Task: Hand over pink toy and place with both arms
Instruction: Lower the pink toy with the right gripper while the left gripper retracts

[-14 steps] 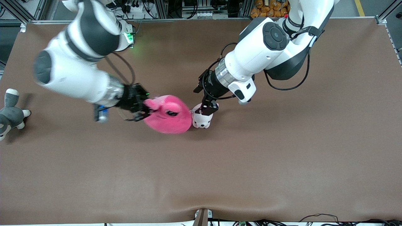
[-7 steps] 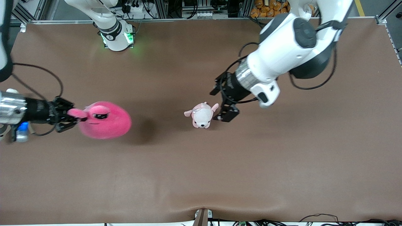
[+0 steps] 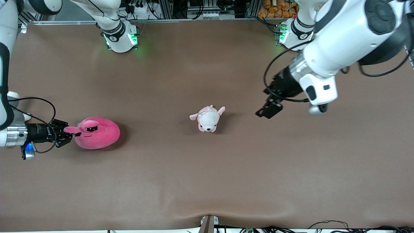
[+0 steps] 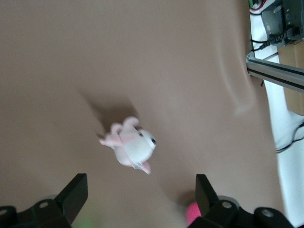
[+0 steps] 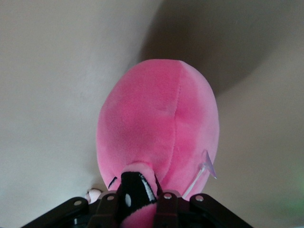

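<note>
The pink toy [image 3: 97,134] [image 5: 159,128], a round hot-pink plush, is low over the table at the right arm's end. I cannot tell whether it touches the surface. My right gripper [image 3: 69,133] [image 5: 137,203] is shut on one of its eye stalks, the dark eye showing between the fingers. My left gripper [image 3: 269,110] [image 4: 140,190] hangs open and empty over bare table, on the left arm's side of the small plush dog. A sliver of the pink toy [image 4: 191,212] shows in the left wrist view by one fingertip.
A small pale pink-and-white plush dog [image 3: 208,119] [image 4: 130,147] lies in the middle of the brown table [image 3: 207,181]. The arm bases [image 3: 119,35] [image 3: 292,32] stand along the edge farthest from the front camera. A white bit of another plush [image 3: 13,95] peeks out by the right arm.
The right gripper has carried the pink toy from beside the plush dog out to the right arm's end and lower. The left gripper has drawn away from the dog toward its own end, staying open.
</note>
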### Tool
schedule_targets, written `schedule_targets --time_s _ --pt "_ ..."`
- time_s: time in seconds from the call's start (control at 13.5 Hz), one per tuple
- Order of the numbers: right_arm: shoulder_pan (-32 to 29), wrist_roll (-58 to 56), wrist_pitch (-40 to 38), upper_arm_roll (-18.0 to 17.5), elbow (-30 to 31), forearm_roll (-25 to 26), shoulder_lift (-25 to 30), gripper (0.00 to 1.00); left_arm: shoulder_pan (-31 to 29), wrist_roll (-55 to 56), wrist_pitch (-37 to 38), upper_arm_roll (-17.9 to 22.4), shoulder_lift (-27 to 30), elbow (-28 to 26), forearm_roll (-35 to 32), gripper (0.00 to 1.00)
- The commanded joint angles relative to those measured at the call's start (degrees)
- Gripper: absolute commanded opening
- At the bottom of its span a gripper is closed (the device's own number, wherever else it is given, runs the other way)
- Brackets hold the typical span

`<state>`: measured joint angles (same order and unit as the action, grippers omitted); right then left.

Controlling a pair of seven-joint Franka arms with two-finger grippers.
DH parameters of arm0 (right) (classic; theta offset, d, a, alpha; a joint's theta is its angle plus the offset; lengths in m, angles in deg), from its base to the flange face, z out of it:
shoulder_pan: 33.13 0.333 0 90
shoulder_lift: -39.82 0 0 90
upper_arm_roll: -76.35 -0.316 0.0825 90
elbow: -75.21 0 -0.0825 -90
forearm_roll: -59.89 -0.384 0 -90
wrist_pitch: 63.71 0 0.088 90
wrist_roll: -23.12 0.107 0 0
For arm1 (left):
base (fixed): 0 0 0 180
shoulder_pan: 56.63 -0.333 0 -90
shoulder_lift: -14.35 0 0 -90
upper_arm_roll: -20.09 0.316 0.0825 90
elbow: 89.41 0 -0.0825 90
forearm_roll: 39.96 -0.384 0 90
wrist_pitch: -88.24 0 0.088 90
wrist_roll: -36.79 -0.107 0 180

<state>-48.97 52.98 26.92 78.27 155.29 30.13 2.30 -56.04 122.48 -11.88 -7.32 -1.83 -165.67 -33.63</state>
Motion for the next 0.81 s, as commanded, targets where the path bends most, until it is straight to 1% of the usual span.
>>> schedule_targets --time_s 0.0,0.15,0.22,0.3,0.37,0.44,0.59,0.67,0.74 --pt "-1.4 -4.1 0.3 -1.2 -1.7 4.1 -1.1 0.00 -2.1 -6.0 4.4 -0.1 2.4 -0.8 -5.8 1.00" --pt "-2.2 -7.3 1.4 -1.2 -1.5 4.7 -1.9 0.00 -3.6 -12.9 4.6 -0.1 2.6 -0.9 -11.8 1.00" --pt "-2.5 -9.0 2.0 -1.1 -1.5 4.9 -2.3 0.00 -3.7 -17.8 5.4 -0.1 2.6 -0.9 -13.2 1.00" --pt "-3.0 -10.7 2.3 -1.2 -1.5 5.1 -2.8 0.51 -3.9 -21.8 6.4 0.7 2.5 -0.9 -13.9 1.00" --pt "-3.1 -11.1 2.6 -1.2 -1.5 5.2 -3.3 1.00 -4.6 -25.7 7.0 2.0 2.5 -0.9 -14.3 1.00" --pt "-3.0 -11.1 2.5 -1.2 -1.7 5.3 -3.1 1.00 -5.5 -30.3 7.1 2.8 2.5 -0.9 -14.3 1.00" --pt "-2.4 -11.2 1.8 -1.2 -2.7 5.5 -2.2 1.00 -8.1 -40.6 8.2 3.2 2.6 -0.8 -14.4 1.00" --pt "-2.2 -11.3 0.2 -1.4 -5.4 6.9 -2.1 1.00 -9.7 -44.6 9.2 3.2 2.7 -0.8 -14.4 1.00" --pt "-1.6 -11.3 -2.4 -1.7 -9.3 9.6 -2.3 1.00 -11.1 -48.0 10.6 3.2 3.3 -0.8 -14.7 1.00"
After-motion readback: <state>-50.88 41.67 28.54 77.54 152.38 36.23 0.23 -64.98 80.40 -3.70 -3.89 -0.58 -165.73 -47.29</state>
